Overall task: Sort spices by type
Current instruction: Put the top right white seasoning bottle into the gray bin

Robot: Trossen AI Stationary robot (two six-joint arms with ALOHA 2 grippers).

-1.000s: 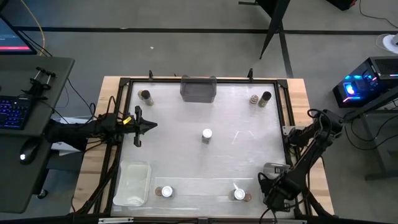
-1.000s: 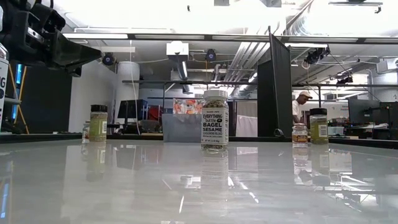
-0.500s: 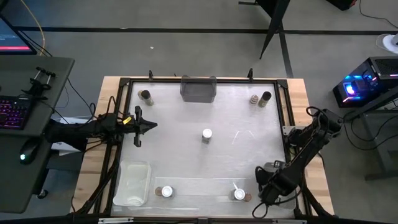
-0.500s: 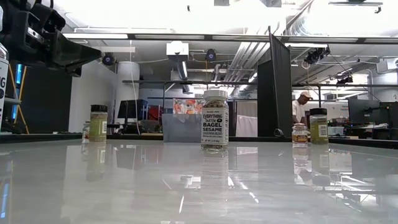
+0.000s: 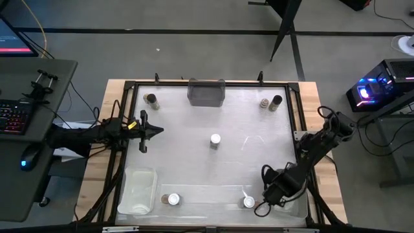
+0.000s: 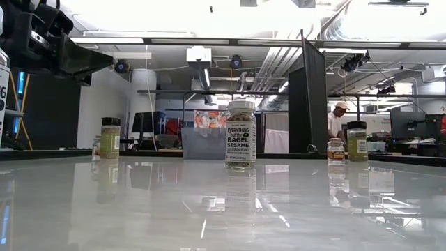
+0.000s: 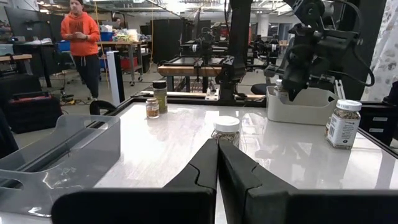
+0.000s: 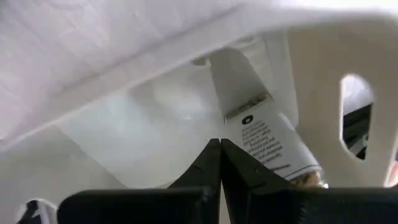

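High view shows the right gripper (image 5: 264, 206) low over the desk's (image 5: 246, 162) near edge, fingers pressed together with nothing between them, just beside a white-lidded clear spice jar (image 5: 249, 202). Another white-lidded jar (image 5: 173, 199) stands further along that edge, next to a clear rectangular plastic bin (image 5: 137, 189). A white-lidded sesame seasoning jar (image 5: 215, 140) sits mid-desk. The left gripper (image 5: 155, 131) hangs at the desk's left side, fingers also closed and empty. Beyond, a dark-lidded jar (image 5: 277, 101) and a brown-topped jar (image 5: 264, 103) stand together, a grey bin (image 5: 206, 92) and another dark-lidded jar (image 5: 151, 99) along the far edge.
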